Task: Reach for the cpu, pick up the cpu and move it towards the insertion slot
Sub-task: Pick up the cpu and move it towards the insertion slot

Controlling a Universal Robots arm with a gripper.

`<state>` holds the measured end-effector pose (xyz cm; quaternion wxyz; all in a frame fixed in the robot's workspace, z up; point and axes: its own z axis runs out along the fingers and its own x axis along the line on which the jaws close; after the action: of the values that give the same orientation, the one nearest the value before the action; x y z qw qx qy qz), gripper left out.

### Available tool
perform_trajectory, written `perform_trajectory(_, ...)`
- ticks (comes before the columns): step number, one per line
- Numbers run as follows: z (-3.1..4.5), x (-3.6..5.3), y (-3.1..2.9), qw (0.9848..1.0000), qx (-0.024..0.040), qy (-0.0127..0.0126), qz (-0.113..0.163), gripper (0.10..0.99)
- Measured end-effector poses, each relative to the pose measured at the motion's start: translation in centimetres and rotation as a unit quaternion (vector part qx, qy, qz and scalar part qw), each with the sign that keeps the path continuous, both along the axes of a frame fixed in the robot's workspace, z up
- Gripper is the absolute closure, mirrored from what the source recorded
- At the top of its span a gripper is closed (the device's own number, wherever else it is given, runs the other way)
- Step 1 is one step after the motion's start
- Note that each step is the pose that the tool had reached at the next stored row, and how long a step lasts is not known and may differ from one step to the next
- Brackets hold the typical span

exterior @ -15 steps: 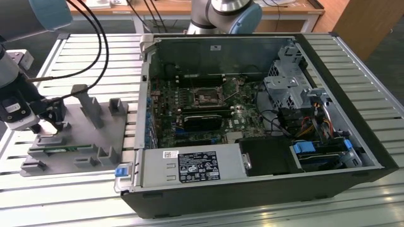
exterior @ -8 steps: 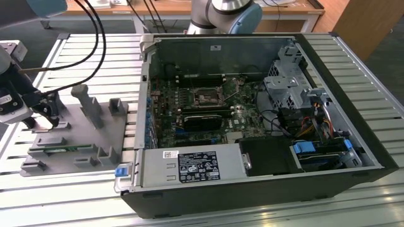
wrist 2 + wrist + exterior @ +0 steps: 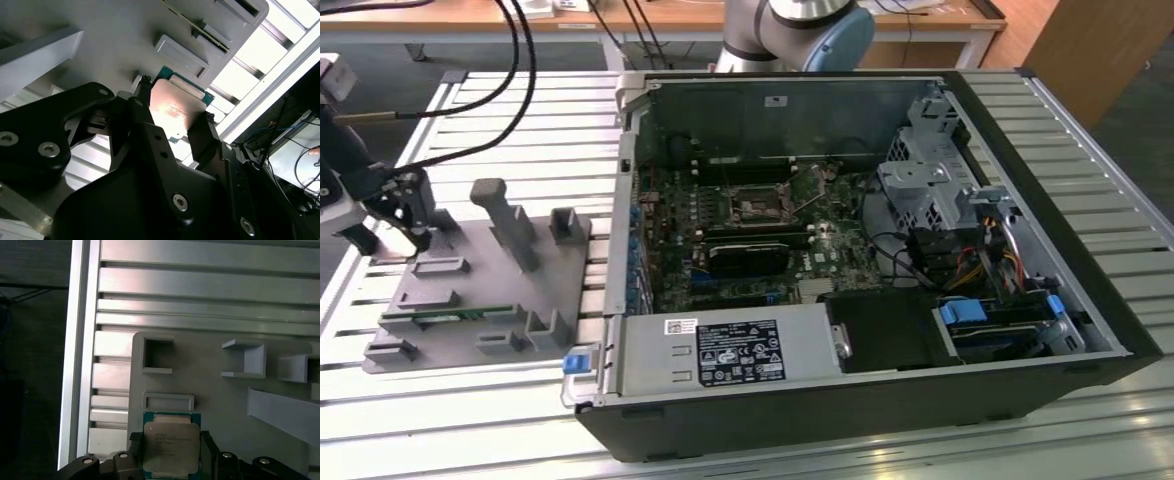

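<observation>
One cpu [image 3: 169, 446], one gripper [image 3: 171, 444], one insertion slot [image 3: 758, 207], one computer case [image 3: 854, 412], one tray [image 3: 478, 287]

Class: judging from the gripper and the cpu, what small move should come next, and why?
Probably a short, straight lift. The gripper appears closed on opposite edges of the cpu, which is at the grey holder, well away from the insertion slot inside the computer case.

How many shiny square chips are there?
1. The cpu is held by the gripper at the grey holder plate. More could be hidden inside the computer case.
</observation>
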<state>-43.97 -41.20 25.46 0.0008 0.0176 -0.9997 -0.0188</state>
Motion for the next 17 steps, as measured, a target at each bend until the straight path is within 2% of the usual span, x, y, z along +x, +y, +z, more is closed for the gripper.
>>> perform_trajectory(17,7.77,0.0,0.0,1.0,0.0002,0.0,-0.001,0.541)
